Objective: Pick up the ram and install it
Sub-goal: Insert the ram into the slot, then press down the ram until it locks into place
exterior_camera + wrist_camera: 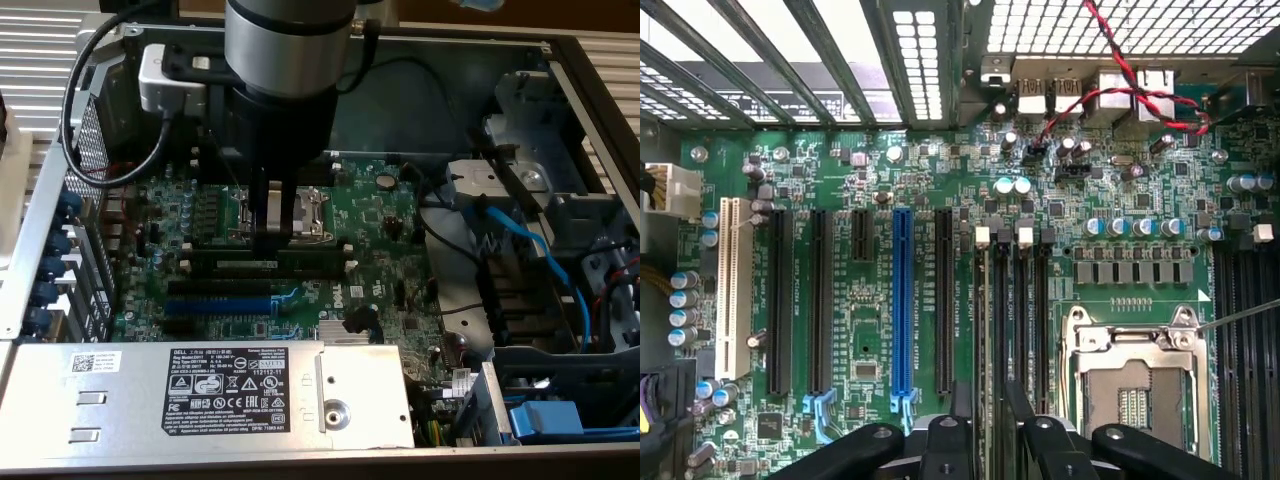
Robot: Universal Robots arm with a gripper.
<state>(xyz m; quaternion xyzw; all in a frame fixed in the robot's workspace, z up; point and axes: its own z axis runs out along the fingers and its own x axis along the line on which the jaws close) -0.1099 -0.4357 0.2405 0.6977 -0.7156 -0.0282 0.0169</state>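
The ram (300,266) is a long dark green stick with a small white label. It stands on edge in one of the black memory slots (225,252) beside the CPU socket (305,212). My gripper (268,238) hangs straight down over the stick's middle. In the wrist view the gripper (988,425) is open, one dark finger on each side of the slot line. The ram's thin edge (992,340) runs out from between the fingers, and they do not press on it.
The motherboard (380,220) lies inside an open computer case. A blue expansion slot (902,300) and black slots sit beside the memory slots. A silver power supply (200,385) fills the near side, blue cables (540,260) and drive bays are on the exterior view's right.
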